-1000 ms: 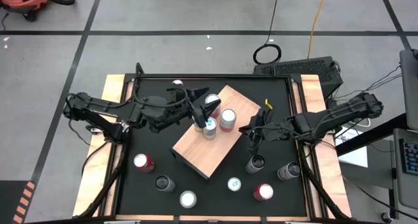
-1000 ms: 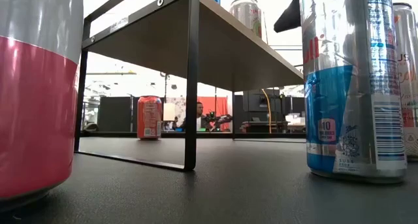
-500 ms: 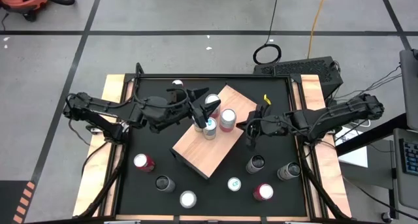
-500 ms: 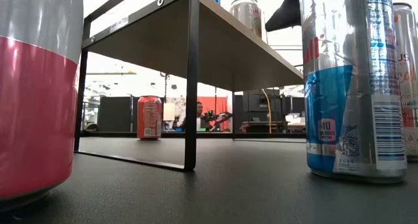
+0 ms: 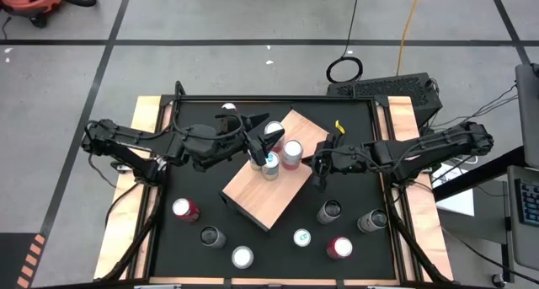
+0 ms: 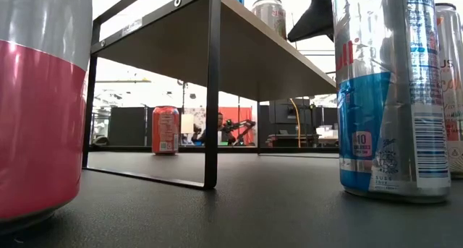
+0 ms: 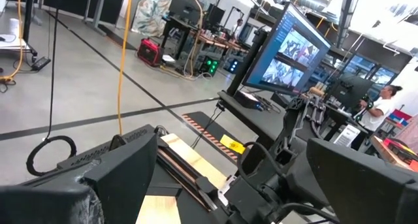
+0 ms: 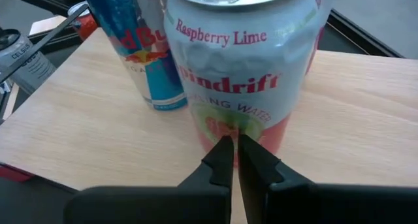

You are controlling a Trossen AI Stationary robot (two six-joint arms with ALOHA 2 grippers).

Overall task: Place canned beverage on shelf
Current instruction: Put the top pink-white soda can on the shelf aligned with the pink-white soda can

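Risk sits with the right gripper (image 8: 230, 160): its fingers are pressed together, empty, tips just beside the Spindrift can (image 8: 238, 67) standing on the shelf (image 5: 257, 192) next to a blue can (image 8: 140, 48). Pushing in could topple both. Left gripper (image 5: 253, 131) hovers spread wide over the cans.

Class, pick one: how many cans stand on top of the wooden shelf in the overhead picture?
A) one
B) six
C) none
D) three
D: the high view shows three cans grouped on the shelf, the remaining cans standing on the black tabletop around it.
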